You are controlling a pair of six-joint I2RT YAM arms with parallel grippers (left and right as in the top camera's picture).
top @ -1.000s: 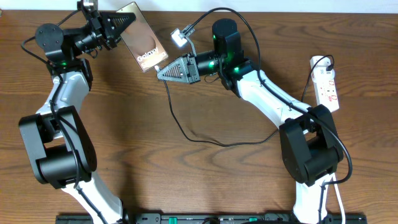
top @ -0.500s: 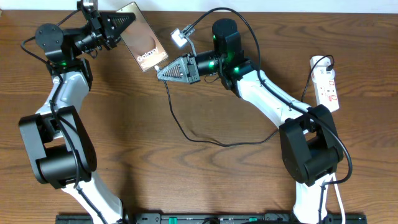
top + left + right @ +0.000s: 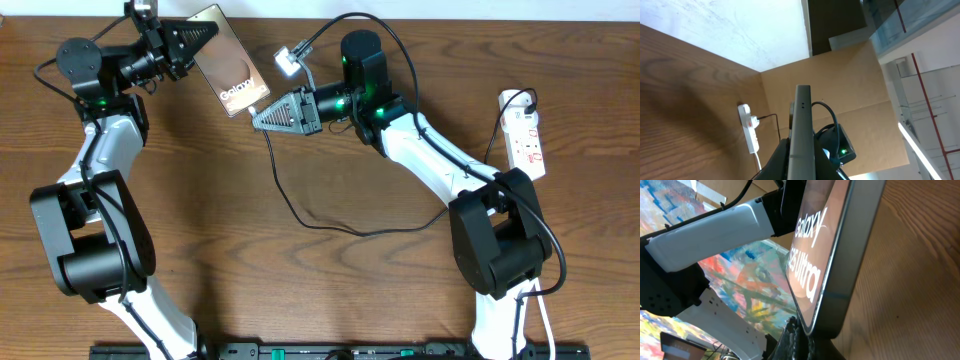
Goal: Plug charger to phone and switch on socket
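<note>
left gripper clamped on the phone near the far edge of the table, right gripper pinched tight on the charger tip right at the phone's bottom end, socket lying by the right edge

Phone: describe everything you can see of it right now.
The phone is a flat, glossy bronze slab with white "Galaxy S25 Ultra" lettering and a grey metal-looking frame. The left gripper pinches one end, holding it tilted. The right gripper, shut on the charger, meets the opposite end; insertion is hidden.
</note>
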